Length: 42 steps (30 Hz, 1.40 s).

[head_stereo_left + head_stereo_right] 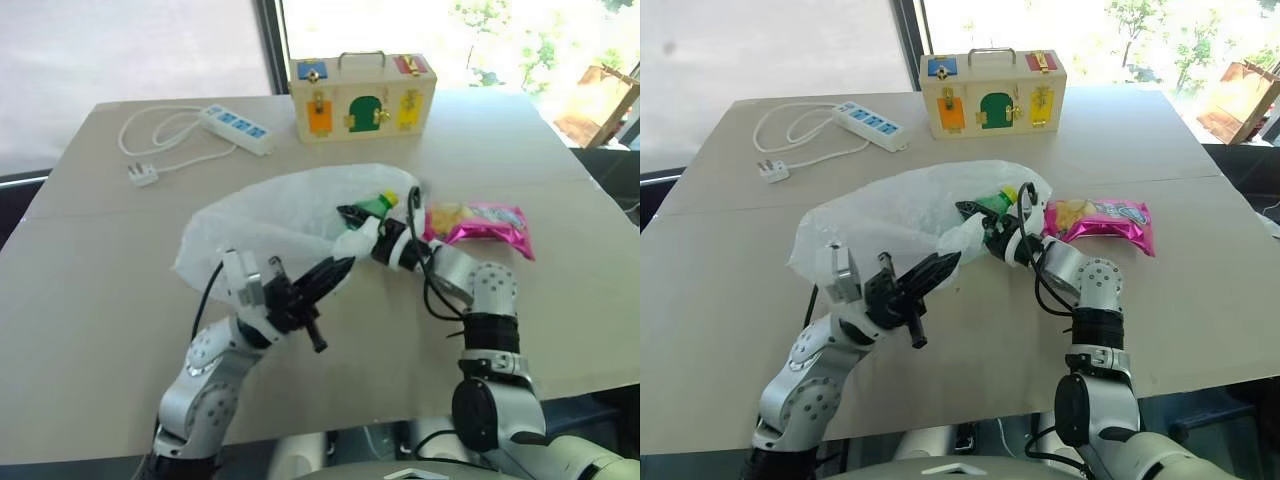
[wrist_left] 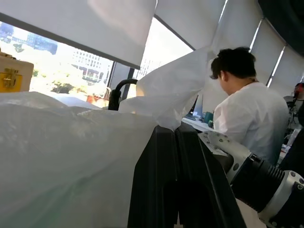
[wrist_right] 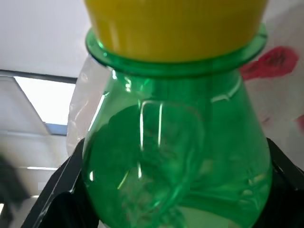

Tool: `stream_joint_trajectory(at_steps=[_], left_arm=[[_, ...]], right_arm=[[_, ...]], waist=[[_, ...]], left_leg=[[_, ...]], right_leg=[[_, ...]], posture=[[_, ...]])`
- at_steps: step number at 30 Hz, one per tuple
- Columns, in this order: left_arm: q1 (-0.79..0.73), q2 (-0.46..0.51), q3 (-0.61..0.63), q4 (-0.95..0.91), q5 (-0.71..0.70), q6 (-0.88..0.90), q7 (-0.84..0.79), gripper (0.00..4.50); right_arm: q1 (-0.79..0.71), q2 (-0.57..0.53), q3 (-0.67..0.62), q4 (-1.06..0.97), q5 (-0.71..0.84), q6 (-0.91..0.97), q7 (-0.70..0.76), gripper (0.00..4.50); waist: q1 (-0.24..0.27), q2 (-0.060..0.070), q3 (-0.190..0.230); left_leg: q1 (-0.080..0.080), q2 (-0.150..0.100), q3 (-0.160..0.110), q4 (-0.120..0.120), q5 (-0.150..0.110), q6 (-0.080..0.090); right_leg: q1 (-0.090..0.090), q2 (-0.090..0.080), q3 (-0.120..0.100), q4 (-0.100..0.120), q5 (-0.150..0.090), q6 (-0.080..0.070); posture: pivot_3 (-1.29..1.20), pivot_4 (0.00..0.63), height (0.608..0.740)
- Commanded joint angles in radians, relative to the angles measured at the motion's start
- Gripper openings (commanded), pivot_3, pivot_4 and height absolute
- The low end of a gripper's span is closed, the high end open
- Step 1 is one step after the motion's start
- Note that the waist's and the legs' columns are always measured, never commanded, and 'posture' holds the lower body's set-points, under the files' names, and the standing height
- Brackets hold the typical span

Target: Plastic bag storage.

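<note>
Crinkly white plastic bag [image 1: 270, 215] lay mid-table, its near edge pinched in your left gripper [image 1: 325, 277], fingers together on the film. Your right gripper [image 1: 980, 222] was clamped around a green bottle [image 1: 375, 205] at the bag's mouth. Loading seemed underway; next, you'd probably need the mouth held wide.

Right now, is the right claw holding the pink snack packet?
No, the right claw grips a green bottle with a yellow cap; the pink snack packet lies on the table.
</note>
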State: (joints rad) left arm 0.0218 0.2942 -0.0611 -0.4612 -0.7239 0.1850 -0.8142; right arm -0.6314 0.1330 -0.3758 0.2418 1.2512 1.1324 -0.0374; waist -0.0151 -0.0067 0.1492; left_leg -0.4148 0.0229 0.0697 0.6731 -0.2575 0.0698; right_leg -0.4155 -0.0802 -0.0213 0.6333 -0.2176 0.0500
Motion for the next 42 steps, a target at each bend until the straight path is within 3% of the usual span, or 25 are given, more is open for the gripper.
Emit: stream_joint_trajectory(at_steps=[1, 7, 16, 30, 31, 33, 38, 42], left_arm=[[-0.035, -0.016, -0.019, 0.009, 0.003, -0.02, -0.029, 0.0], [-0.074, -0.081, 0.039, 0.044, -0.02, -0.051, 0.023, 0.0], [-0.097, -0.104, -0.012, 0.033, -0.012, -0.037, -0.008, 0.0], [0.009, 0.07, -0.096, 0.064, 0.043, -0.036, -0.225, 0.0], [0.012, 0.076, -0.094, 0.073, 0.046, -0.038, -0.235, 0.0], [0.014, 0.078, -0.088, 0.084, 0.053, -0.049, -0.239, 0.0], [0.012, 0.054, -0.059, 0.113, 0.062, -0.078, -0.216, 0.0], [0.015, 0.015, -0.013, 0.125, 0.05, -0.096, -0.166, 0.0]], right_arm=[[-0.058, 0.062, -0.07, -0.053, 0.201, -0.041, -0.042, 3.19], [-0.017, 0.028, -0.103, -0.083, 0.312, -0.145, -0.13, 3.19], [0.059, 0.035, 0.036, -0.108, 0.303, -0.111, -0.199, 3.19], [-0.076, -0.082, 0.232, -0.044, 0.057, -0.043, 0.066, 3.19], [-0.076, -0.086, 0.256, -0.046, 0.004, -0.061, 0.071, 3.98], [-0.073, -0.088, 0.28, -0.036, -0.083, -0.102, 0.063, 4.48], [-0.062, -0.098, 0.269, -0.019, -0.176, -0.132, 0.107, 4.48], [-0.044, -0.167, 0.271, -0.058, -0.225, -0.116, 0.186, 4.48]], waist=[[0.0, 0.0, 0.0], [-0.002, 0.0, 0.0], [-0.004, 0.0, 0.0], [-0.005, 0.001, 0.001], [-0.005, 0.001, 0.001], [-0.006, 0.001, 0.001], [-0.004, 0.001, 0.001], [-0.003, 0.001, 0.001]], left_leg=[[0.0, 0.0, 0.0, 0.0, 0.0, 0.0], [0.0, 0.0, 0.0, 0.0, 0.0, 0.0], [-0.001, 0.001, 0.0, -0.002, 0.0, 0.0], [-0.001, 0.001, 0.001, -0.002, 0.0, 0.0], [-0.001, 0.001, 0.001, -0.002, 0.0, 0.0], [-0.001, 0.002, 0.001, -0.003, 0.0, 0.0], [-0.001, 0.002, 0.001, -0.003, 0.0, 0.0], [-0.001, 0.002, 0.001, -0.003, 0.0, 0.0]], right_leg=[[0.0, 0.0, 0.0, 0.0, 0.0, 0.0], [0.0, 0.001, 0.0, -0.001, 0.0, 0.0], [-0.002, 0.001, 0.002, -0.001, 0.0, 0.0], [-0.002, 0.002, 0.003, -0.003, 0.0, 0.0], [-0.002, 0.002, 0.003, -0.003, 0.0, 0.0], [-0.002, 0.002, 0.003, -0.003, 0.0, 0.0], [-0.002, 0.002, 0.003, -0.004, 0.0, 0.0], [-0.002, 0.001, 0.003, -0.004, 0.0, 0.0]], posture=[[0.0, 0.15, 0.74], [0.0, 0.15, 0.74], [0.0, 0.15, 0.74], [0.0, 0.15, 0.74], [0.0, 0.15, 0.74], [0.0, 0.15, 0.74], [0.0, 0.15, 0.74], [0.0, 0.15, 0.74]])
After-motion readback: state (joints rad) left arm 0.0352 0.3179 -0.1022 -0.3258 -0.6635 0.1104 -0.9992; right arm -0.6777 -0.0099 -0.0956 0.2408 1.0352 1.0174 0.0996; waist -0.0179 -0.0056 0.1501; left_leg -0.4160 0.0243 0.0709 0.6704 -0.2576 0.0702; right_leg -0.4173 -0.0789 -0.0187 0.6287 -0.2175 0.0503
